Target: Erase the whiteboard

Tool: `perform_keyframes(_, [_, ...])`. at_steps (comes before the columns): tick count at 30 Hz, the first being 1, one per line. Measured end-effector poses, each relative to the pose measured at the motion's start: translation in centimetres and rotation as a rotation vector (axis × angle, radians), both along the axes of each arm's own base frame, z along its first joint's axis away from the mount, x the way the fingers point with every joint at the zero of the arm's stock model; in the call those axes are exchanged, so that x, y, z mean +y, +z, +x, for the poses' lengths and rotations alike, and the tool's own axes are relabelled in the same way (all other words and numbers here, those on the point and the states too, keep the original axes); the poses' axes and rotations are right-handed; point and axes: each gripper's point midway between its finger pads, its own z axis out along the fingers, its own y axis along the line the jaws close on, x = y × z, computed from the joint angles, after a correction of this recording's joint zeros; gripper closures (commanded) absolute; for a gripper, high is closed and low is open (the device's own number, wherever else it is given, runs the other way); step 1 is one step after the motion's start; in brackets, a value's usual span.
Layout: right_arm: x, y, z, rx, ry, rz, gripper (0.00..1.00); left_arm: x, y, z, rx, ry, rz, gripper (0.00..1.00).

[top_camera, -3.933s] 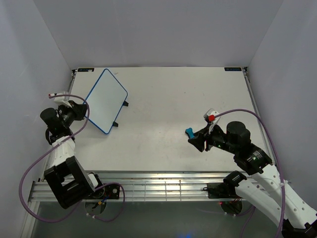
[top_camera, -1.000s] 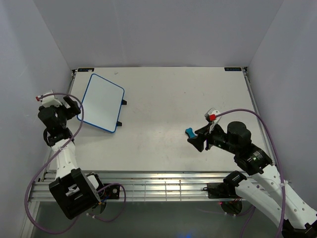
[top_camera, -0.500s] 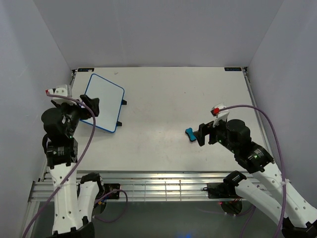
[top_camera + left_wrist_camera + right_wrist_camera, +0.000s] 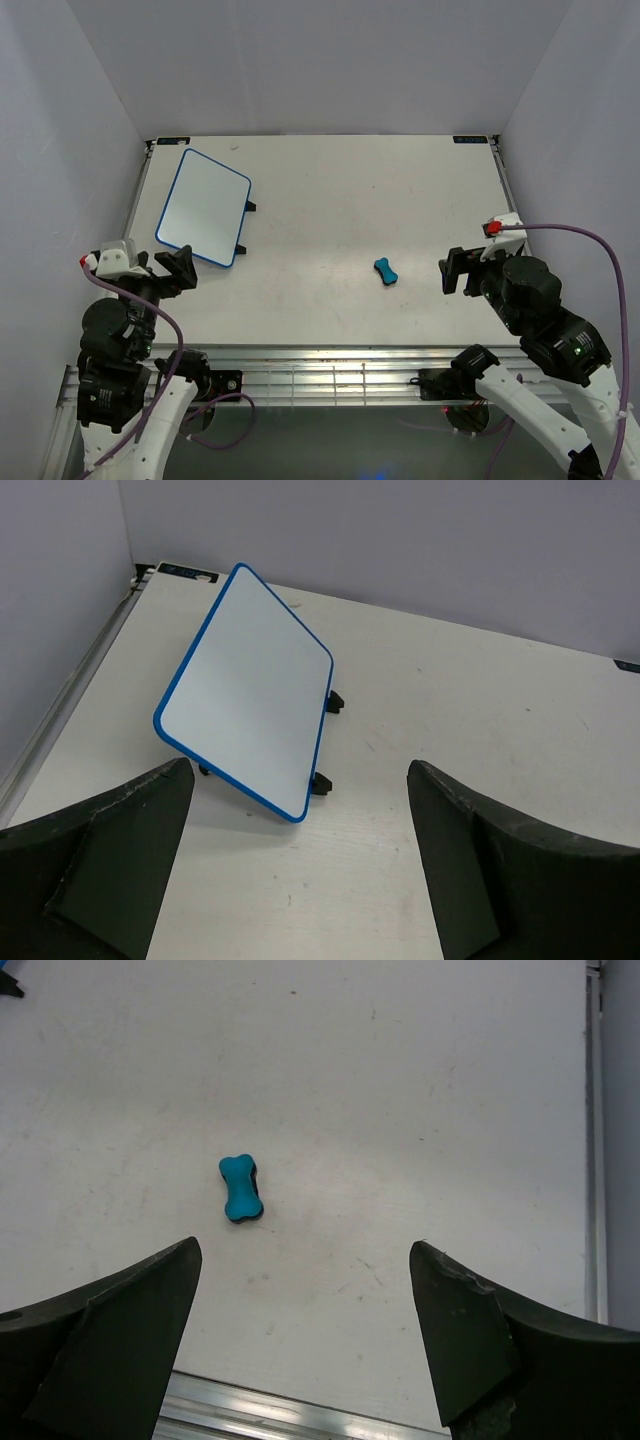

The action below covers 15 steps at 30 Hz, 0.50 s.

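Fingers of the left end effector stood spread wide and gripped nothing. In the left wrist view the gap between them showed bare desk and the whiteboard. That end effector hung high up, well clear of the whiteboard, over the left side of the desk.

The whiteboard sat in the far left corner of the desk, turned at a slant to the desk's edges, with a blue rim running round a plain white face. Two small black feet stuck out from its right-hand edge and rested on the desk. In the left wrist view the whiteboard seemed propped up off the desk on them, though how steeply could not be told.

Well to the right of the whiteboard, and nearer the arms' side of the desk, a small blue bone-shaped eraser lay flat by itself. Farther still from the whiteboard on that same side, the right end effector hung apart from the eraser. Its fingers were likewise spread wide, and in the right wrist view the eraser and open desk were seen between them. A purple cable looped out from the wrist of the right arm.
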Motion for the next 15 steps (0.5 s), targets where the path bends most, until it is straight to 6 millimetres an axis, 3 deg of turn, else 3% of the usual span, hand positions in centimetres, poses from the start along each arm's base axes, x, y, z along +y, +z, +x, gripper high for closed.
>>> perform_keyframes(7, [-2.7, 0.4, -0.5, -0.042, -0.111, -0.022, 0.1, 1.0, -1.0, -0.6, 0.011, 0.06, -0.042, 0.02])
perform_keyframes(15, [-3.1, 0.5, -0.5, -0.05, -0.127, -0.023, 0.1, 0.6, -1.2, -0.6, 0.021, 0.043, -0.06, 0.02])
